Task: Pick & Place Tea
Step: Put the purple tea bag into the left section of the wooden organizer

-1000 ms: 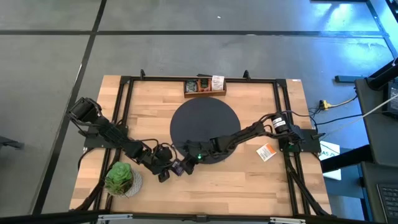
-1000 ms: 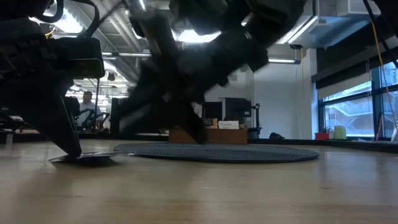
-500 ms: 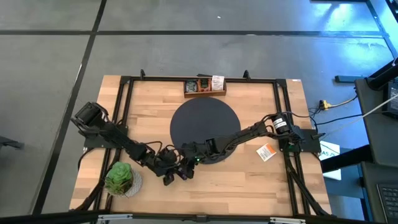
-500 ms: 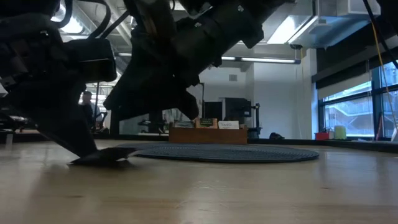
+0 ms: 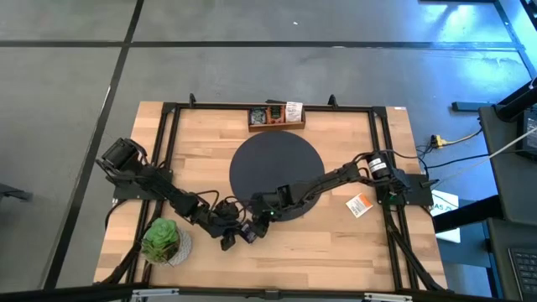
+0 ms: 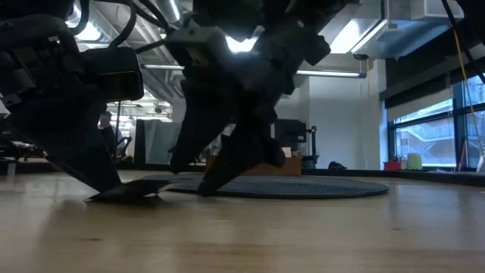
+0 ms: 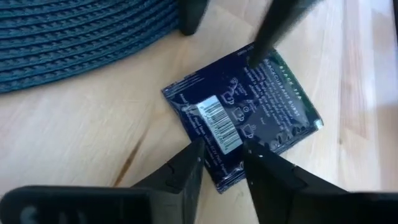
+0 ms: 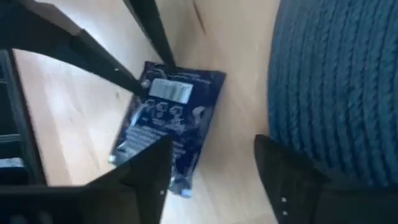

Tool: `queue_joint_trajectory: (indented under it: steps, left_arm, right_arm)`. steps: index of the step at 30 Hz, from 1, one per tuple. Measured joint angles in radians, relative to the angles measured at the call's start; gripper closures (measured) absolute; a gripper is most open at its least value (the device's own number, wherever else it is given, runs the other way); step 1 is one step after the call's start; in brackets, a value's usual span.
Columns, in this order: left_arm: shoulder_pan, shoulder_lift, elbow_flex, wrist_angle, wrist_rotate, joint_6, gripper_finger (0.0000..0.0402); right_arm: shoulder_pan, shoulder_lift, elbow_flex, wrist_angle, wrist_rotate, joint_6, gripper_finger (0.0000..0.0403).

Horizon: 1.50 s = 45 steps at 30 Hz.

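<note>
Left wrist view: dark packet (image 7: pixel 245 115) flat on bench (image 7: pixel 74 134) beside mat (image 7: pixel 81 31), left hand (image 7: pixel 221 158) part open at its edge, right hand (image 8: pixel 211 165) wide above.

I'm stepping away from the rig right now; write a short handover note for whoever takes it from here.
Left tool: down on the dark blue tea packet, fingers at its edge on the wood beside the round mat; part open, not gripping it.
Right tool: open, just above the same packet, holding nothing.
Another packet, orange and white, lies on the table near the right arm's base.
The wooden box at the far edge holds packets.
Done: nothing lies on the mat.
Left: both loose packets.
</note>
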Motion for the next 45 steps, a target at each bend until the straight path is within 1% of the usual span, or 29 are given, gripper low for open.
queue_joint_trajectory:
  steps: [3,6,8,12,15,20,25,30,37,41,45]
  left_arm:
    - [0.001,0.0,-0.001,0.003,-0.001,-0.001,0.0288]
    - [0.004,0.0,-0.001,0.003,0.0,0.002,0.0288]
    - [0.008,0.0,-0.001,0.003,0.004,0.003,0.0288]
    - [0.014,0.0,-0.001,0.004,0.007,0.003,0.0288]
    - [0.014,0.0,-0.001,0.005,0.007,0.003,0.0288]
    - [0.014,0.0,-0.002,0.007,0.003,0.004,0.0288]
    - [0.014,0.002,-0.003,0.018,-0.004,0.005,0.0288]
    - [0.014,0.002,-0.003,0.019,-0.006,0.011,0.0288]
    - [0.014,-0.005,-0.004,0.014,-0.032,0.094,0.0288]
    - [0.025,-0.023,-0.005,-0.01,-0.038,0.132,0.0288]
    - [0.042,-0.084,-0.009,-0.093,-0.044,0.253,0.0288]
  right_arm:
    - [0.016,-0.002,0.0,0.002,0.005,0.063,0.0152]
    - [0.035,-0.002,0.0,-0.002,0.016,0.115,0.0133]
    - [0.042,0.0,0.001,-0.003,0.01,0.171,0.0129]
    - [0.042,0.009,0.002,-0.002,-0.048,0.233,0.0138]
    - [0.041,0.011,0.002,0.002,-0.063,0.235,0.0157]
    - [0.035,0.021,0.0,0.029,-0.104,0.228,0.0199]
    - [0.036,0.024,0.0,0.039,-0.111,0.204,0.0243]
    - [0.029,0.026,-0.002,0.039,-0.121,0.195,0.0301]
    - [0.026,0.027,-0.002,0.04,-0.13,0.123,0.0389]
    - [0.021,0.024,-0.002,0.032,-0.131,0.101,0.0394]
    - [0.0,0.001,-0.003,-0.006,-0.179,0.069,0.0398]
